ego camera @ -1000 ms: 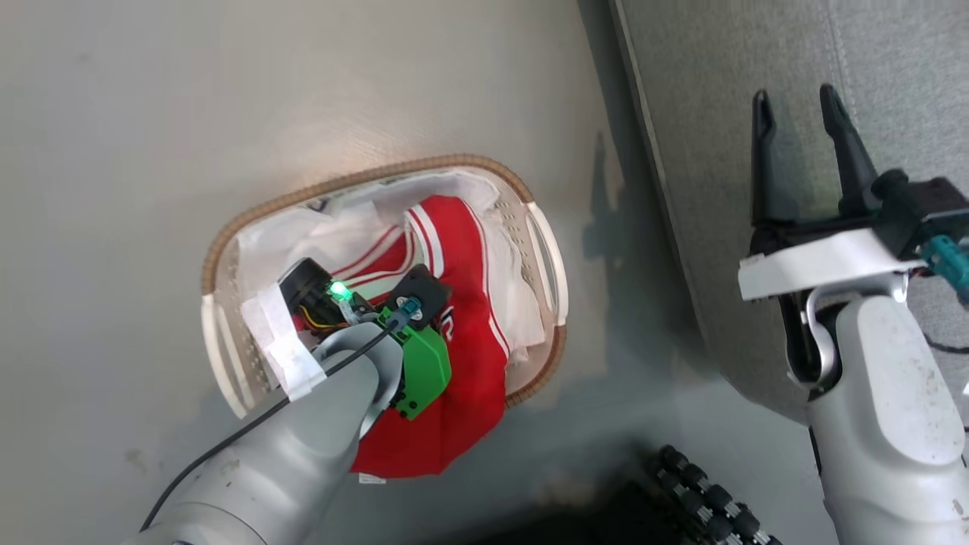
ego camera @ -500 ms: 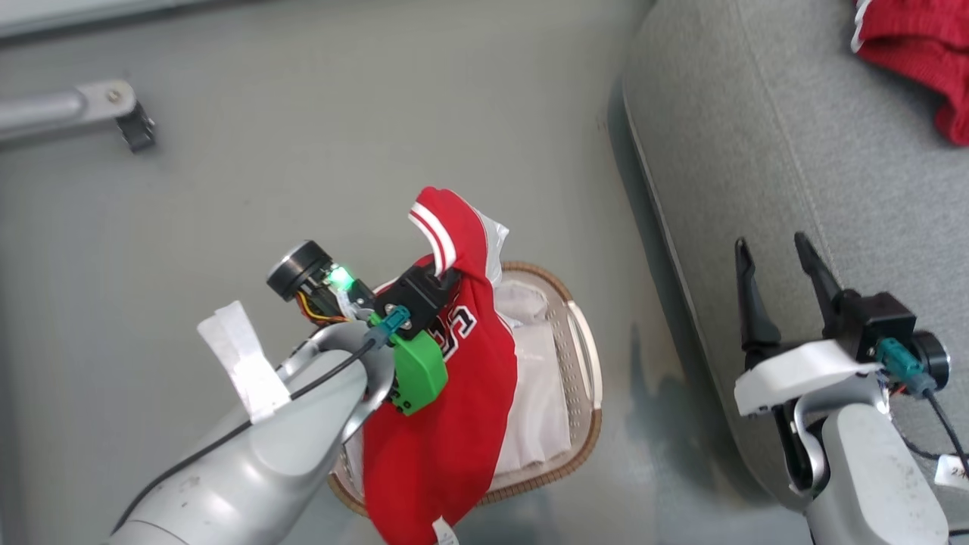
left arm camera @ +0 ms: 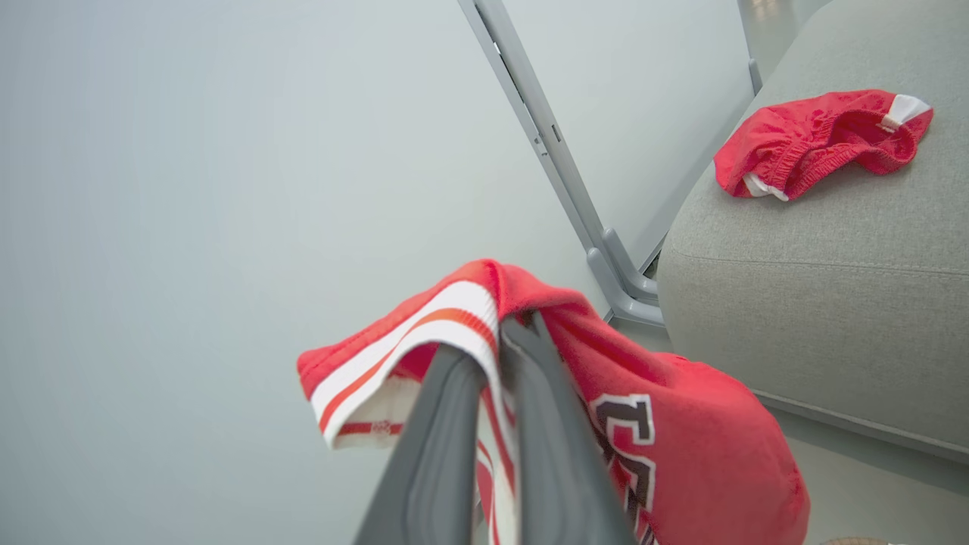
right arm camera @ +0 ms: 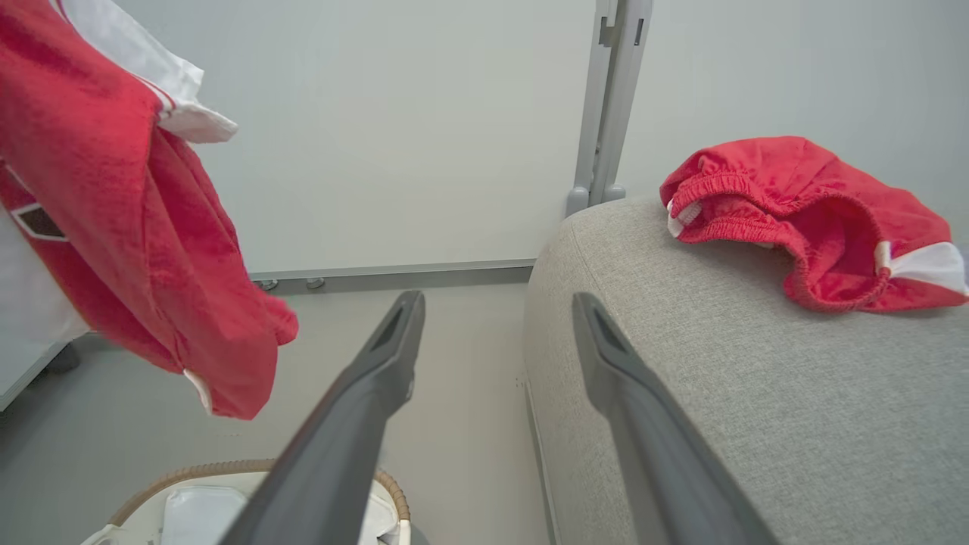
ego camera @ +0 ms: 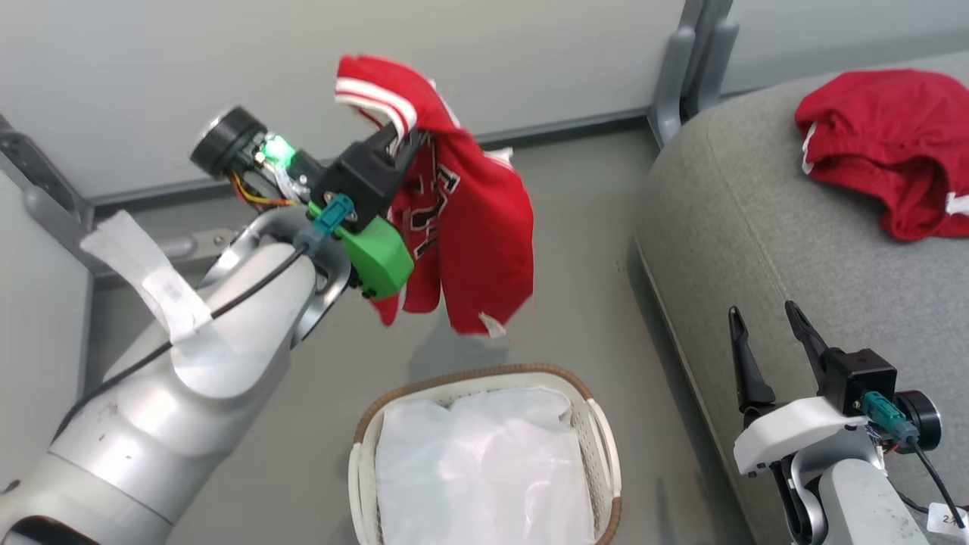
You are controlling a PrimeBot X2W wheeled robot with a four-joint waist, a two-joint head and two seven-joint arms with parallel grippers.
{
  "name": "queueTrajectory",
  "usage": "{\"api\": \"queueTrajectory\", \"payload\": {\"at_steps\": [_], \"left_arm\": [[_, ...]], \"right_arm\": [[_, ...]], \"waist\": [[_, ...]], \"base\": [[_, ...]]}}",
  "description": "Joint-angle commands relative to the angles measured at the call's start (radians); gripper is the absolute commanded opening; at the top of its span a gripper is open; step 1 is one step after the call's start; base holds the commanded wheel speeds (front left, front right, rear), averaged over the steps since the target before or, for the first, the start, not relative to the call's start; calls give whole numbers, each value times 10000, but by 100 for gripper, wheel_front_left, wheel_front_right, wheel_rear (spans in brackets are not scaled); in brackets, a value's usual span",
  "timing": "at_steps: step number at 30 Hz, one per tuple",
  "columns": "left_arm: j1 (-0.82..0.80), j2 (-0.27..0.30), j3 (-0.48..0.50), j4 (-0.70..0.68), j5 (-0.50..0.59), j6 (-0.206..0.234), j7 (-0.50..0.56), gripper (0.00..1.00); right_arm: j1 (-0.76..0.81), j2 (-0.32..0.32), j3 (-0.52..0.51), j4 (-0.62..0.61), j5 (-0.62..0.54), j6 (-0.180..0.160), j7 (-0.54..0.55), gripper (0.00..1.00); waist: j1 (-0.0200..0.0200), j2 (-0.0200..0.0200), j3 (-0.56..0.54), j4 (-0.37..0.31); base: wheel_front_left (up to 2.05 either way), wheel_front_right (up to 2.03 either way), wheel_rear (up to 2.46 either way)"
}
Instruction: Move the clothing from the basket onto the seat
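Observation:
My left gripper (ego camera: pixel 401 136) is shut on the red jersey (ego camera: pixel 469 227), which hangs in the air above and behind the basket (ego camera: pixel 484 375); the closed fingers (left arm camera: pixel 522 393) pinch its white-striped edge (left arm camera: pixel 424 341). The jersey (right arm camera: pixel 151 227) also dangles at the left of the right wrist view. Only the white liner (ego camera: pixel 484 462) lies in the basket. The red shorts (ego camera: pixel 886 144) lie crumpled on the grey seat (ego camera: pixel 757 250), also seen as shorts (left arm camera: pixel 817 140) and shorts (right arm camera: pixel 802 212). My right gripper (ego camera: pixel 764 333) stands open and empty over the seat's near edge.
A grey metal post (ego camera: pixel 693 68) stands against the pale wall behind the seat's corner. A grey frame bar (ego camera: pixel 45 197) runs along the wall at the left. Grey floor (ego camera: pixel 590 303) lies between basket and seat.
My left arm has lifted the jersey up out of the basket to well above it. The head camera has tilted upward, bringing the wall and the shorts on the seat into view.

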Motion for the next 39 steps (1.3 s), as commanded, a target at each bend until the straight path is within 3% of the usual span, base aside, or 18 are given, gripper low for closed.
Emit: {"api": "queueTrajectory", "payload": {"at_steps": [1,11,22,33,39], "left_arm": [[-193,71,71,-109,-69,72,80,0],[-1139,-200,257,21,-241,58,301,0],[-1351,-632,79,38,-262,71,71,0],[-1533,-1085,-207,-551,-189,53,-181,0],[-1382,-1297,-404,-502,-303,-1,-212,0]], "right_arm": [[166,-37,26,17,-60,-14,-24,100],[-296,-37,896,-49,70,-14,-24,100],[-1144,-41,3998,-792,1096,-14,-24,100],[-3117,-29,4545,849,1130,-14,-24,100],[-3888,-37,5404,1528,1411,-14,-24,100]], "waist": [[1,120,-649,149],[1,120,-786,29],[1,120,-988,90],[1,120,-1048,497],[1,120,-1069,654]], "base": [[0,0,0],[0,0,0],[0,0,0],[0,0,0],[0,0,0]]}}
